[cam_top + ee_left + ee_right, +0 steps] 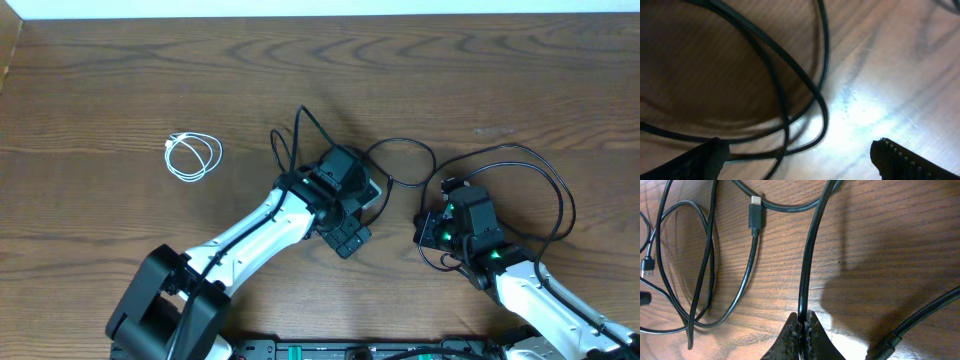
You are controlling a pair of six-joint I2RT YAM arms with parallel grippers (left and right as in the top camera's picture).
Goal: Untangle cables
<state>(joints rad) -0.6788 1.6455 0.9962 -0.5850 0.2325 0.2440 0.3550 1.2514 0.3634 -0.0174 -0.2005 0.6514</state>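
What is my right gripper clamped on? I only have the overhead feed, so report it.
Observer: The right wrist view shows the right gripper shut on the black cable, with one strand pinched between its fingertips.
Operator: Now check the left gripper.
Observer: The left wrist view shows the left gripper wide open and holding nothing. Loops of the cable lie on the table just ahead of its fingers.
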